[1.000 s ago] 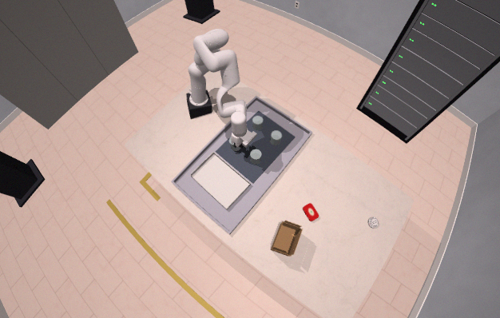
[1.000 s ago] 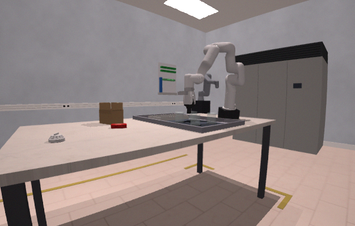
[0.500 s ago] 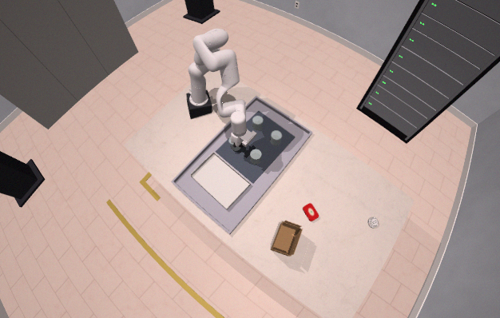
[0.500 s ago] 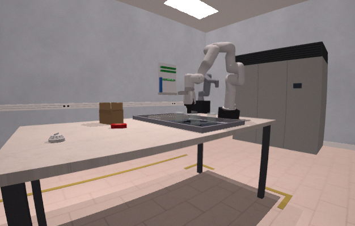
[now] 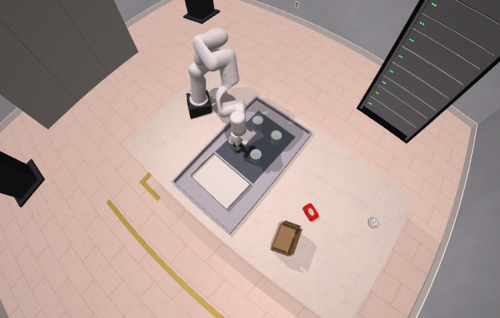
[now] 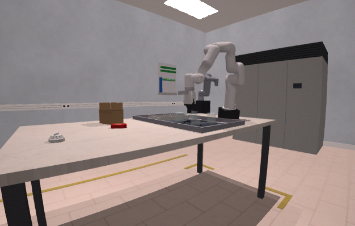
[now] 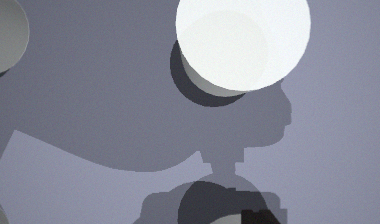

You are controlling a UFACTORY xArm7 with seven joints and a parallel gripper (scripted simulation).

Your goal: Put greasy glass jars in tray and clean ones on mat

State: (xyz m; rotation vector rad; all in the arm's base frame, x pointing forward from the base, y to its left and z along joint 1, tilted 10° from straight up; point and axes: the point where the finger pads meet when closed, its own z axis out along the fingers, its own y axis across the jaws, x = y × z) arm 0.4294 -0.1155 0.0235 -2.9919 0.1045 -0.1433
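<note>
Three glass jars stand upright on the dark drying mat (image 5: 261, 145): one at the back (image 5: 257, 120), one at the right (image 5: 275, 137) and one at the front (image 5: 255, 154). My gripper (image 5: 236, 147) hangs low over the mat's left part, just left of the front jar and apart from it. Its fingers are shut on another glass jar. It also shows in the side view (image 6: 189, 108). The wrist view looks straight down on one jar (image 7: 242, 42), with part of another at the left edge (image 7: 4, 35). The white tray (image 5: 220, 180) lies beside the mat and holds nothing.
Mat and tray sit inside a grey raised frame (image 5: 244, 160) on the table. A brown cardboard box (image 5: 286, 237), a red flat object (image 5: 310, 212) and a small grey round object (image 5: 373, 222) lie further along the table. The arm's base (image 5: 199, 105) stands behind the frame.
</note>
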